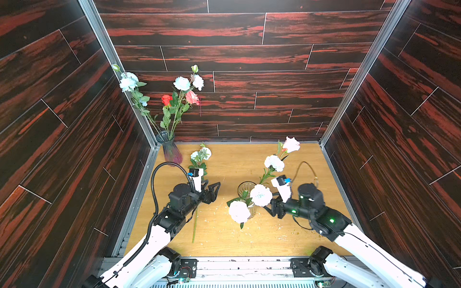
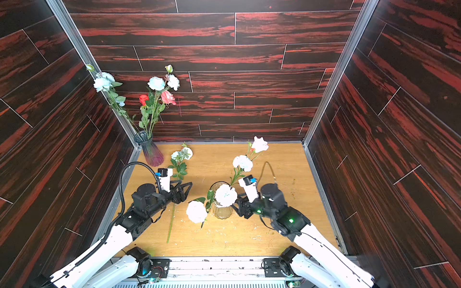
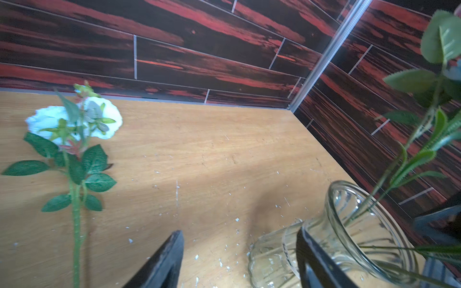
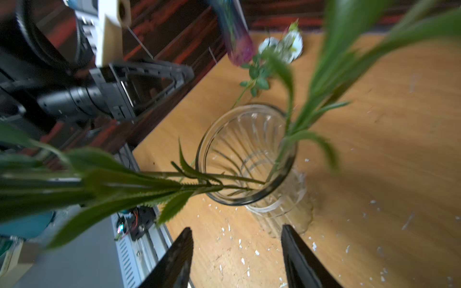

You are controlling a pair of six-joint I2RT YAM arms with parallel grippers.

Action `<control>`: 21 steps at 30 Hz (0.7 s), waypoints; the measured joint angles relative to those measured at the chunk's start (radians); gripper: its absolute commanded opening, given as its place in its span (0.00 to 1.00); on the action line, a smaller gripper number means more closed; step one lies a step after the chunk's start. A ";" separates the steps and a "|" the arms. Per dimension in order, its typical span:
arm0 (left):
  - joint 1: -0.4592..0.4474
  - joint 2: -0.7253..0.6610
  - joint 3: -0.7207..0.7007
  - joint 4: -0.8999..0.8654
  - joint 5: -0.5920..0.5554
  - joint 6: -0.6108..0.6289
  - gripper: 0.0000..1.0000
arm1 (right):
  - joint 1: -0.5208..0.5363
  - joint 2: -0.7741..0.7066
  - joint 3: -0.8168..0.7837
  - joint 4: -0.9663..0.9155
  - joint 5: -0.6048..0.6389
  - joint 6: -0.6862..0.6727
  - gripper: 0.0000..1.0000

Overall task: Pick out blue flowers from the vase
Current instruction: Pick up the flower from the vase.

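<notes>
Right gripper (image 4: 237, 258): jaws parted, nothing between them, holding nothing. The clear vase (image 4: 202, 149) is dead ahead of its tips and just beside them; can't tell if they touch.

Left gripper (image 3: 239, 261): jaws wide apart, also holding nothing. Same vase sits off its right finger, close but apart in both top views, so the vase is between the two grippers and nearer the right one.

In the clear vase: two white blooms (image 1: 260, 195) and two pale roses (image 1: 291, 144), leaning out over and past the right gripper.

One blue stem (image 1: 202, 154) lies flat on the table (image 1: 249, 237). Its stalk runs under the left gripper, with the bloom just beyond the tips and the cut end back beside the left forearm.

The rest of the blue flowers (image 1: 182, 83) are well beyond the left gripper and to its left. They stand in the purple vase (image 1: 172, 152) in the far corner with a red rose (image 1: 166, 99) and a pink rose (image 1: 192, 97). One blue spray leans out along the side wall.
</notes>
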 measured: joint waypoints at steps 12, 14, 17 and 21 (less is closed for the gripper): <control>-0.009 0.026 0.001 -0.001 0.020 0.003 0.69 | 0.055 0.185 0.195 -0.031 0.136 -0.060 0.59; -0.009 0.029 0.001 -0.001 0.021 0.003 0.68 | 0.055 0.220 0.244 -0.035 0.169 -0.074 0.58; -0.010 0.033 0.001 -0.002 0.024 0.003 0.68 | 0.055 0.282 0.306 -0.041 0.205 -0.090 0.58; -0.011 0.034 0.001 -0.001 0.028 0.004 0.68 | 0.055 0.344 0.338 -0.050 0.229 -0.102 0.56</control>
